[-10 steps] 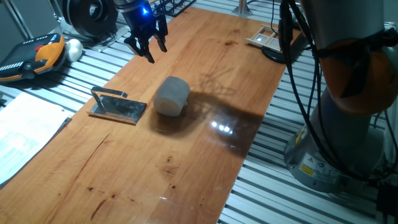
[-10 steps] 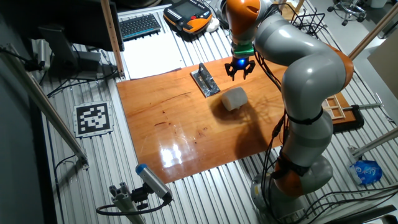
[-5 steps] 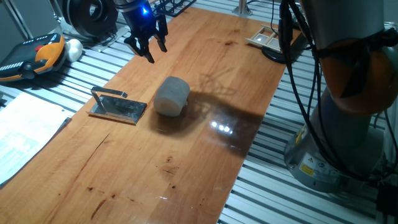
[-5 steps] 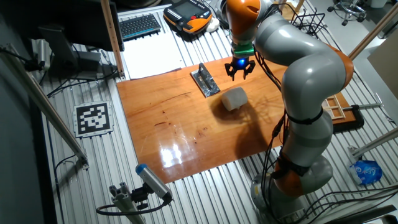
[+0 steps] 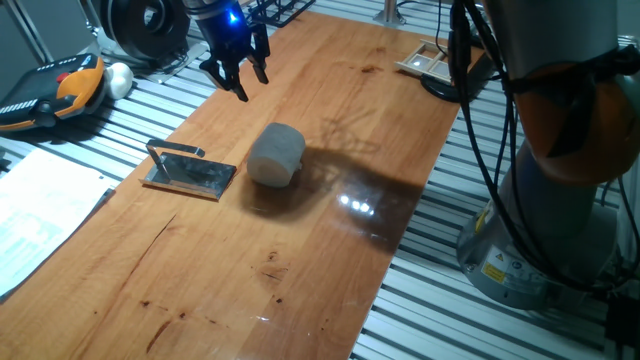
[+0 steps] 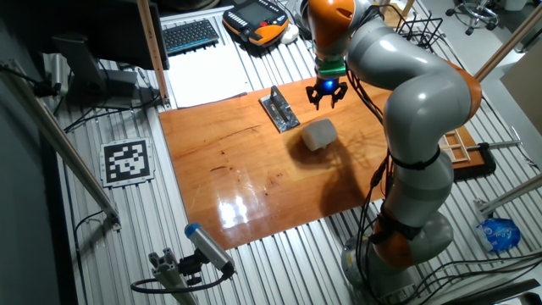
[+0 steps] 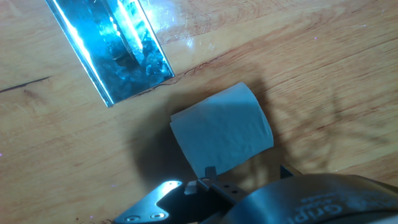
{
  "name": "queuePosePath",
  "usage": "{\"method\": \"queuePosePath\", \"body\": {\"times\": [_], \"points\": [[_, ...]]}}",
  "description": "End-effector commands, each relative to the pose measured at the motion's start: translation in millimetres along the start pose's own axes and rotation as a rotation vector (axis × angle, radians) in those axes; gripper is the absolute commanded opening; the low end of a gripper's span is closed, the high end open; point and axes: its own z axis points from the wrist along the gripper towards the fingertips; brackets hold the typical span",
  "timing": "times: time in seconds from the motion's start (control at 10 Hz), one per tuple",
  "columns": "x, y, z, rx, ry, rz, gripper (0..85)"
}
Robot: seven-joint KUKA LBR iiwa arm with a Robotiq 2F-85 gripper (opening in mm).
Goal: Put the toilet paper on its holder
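A short, fat white roll of toilet paper [image 5: 276,154] lies on its side near the middle of the wooden worktop [image 5: 330,250], clear of the black two-finger gripper [image 5: 236,76], which hangs empty above the board's far end with its fingers spread apart. The flat, shiny grey metal holder plate [image 5: 190,173] with its thin raised bar sits just beside the roll, not touching. The grey-and-orange arm [image 6: 406,102] arches over the worktop, wrist pointing down.

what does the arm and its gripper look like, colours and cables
The arm has rounded grey shells with orange joint bands, and black cables run down its lower part. The gripper is small and black, with dark jaws and a blue light glowing above them.
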Motion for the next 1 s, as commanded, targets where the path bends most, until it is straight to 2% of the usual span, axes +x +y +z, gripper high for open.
{"method": "queuePosePath", "body": {"times": [0.0,0.9], "points": [[0.2,-0.1,0.0,0.000,0.000,0.000,51.0],[0.8,-0.3,-0.2,0.000,0.005,0.001,51.0]]}}
